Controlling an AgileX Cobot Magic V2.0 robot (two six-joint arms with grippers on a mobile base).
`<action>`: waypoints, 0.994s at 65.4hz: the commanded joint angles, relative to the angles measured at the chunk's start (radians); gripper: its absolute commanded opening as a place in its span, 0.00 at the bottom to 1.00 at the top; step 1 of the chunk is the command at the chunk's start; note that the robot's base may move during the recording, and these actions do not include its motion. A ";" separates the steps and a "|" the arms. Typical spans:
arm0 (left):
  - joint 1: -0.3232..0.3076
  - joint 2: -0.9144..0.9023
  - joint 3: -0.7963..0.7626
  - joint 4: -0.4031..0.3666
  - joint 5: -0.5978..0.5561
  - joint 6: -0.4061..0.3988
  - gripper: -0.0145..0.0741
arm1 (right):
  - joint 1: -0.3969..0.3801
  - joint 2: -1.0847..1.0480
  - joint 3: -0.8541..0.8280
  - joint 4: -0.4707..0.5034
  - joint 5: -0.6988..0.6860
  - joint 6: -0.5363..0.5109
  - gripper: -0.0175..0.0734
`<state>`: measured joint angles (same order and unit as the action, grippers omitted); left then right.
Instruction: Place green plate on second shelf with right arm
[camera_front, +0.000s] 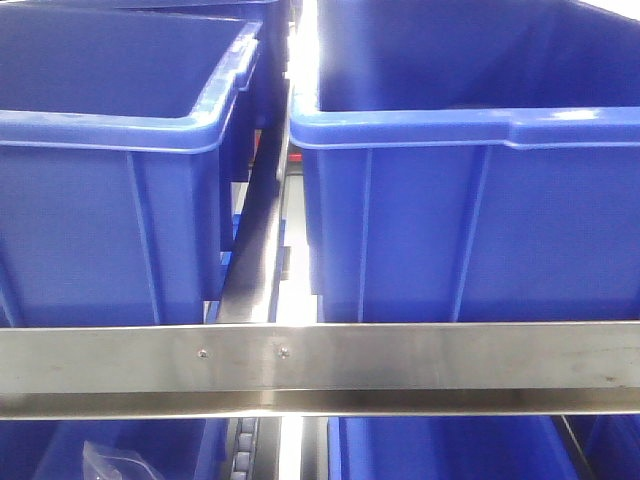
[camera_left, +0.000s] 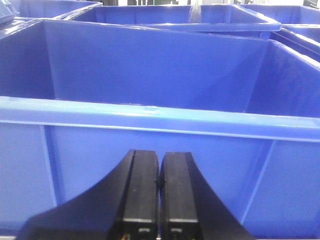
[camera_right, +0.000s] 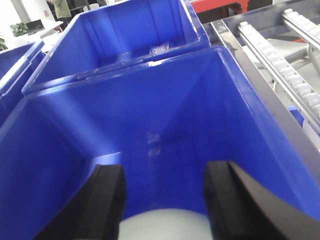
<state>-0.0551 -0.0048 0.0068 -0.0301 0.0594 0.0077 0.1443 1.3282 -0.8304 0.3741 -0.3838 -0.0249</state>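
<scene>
Bottom centre of the right wrist view: green plate (camera_right: 160, 226) on the blue bin (camera_right: 165, 125) floor, right gripper (camera_right: 164, 192) fingers spread above it. Left gripper (camera_left: 160, 182) closed, empty. Risk: low rim slips from pinch; bin wall blocks lift-out.

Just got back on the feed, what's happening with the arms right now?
The right gripper is open over a blue bin, with a pale rounded thing, probably the green plate, between its fingers at the frame's bottom edge; no grip shows yet. The left gripper is shut and empty, facing another bin.
</scene>
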 joint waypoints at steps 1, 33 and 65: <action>0.000 -0.015 0.042 -0.009 -0.087 -0.008 0.31 | -0.006 -0.035 -0.040 -0.012 -0.080 0.004 0.72; 0.000 -0.015 0.042 -0.009 -0.087 -0.008 0.31 | -0.006 -0.466 -0.040 -0.205 0.313 -0.049 0.72; 0.000 -0.015 0.042 -0.009 -0.087 -0.008 0.31 | -0.006 -1.067 -0.039 -0.363 1.004 -0.049 0.25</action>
<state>-0.0551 -0.0048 0.0068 -0.0301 0.0594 0.0077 0.1443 0.3128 -0.8368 0.0373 0.6130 -0.0643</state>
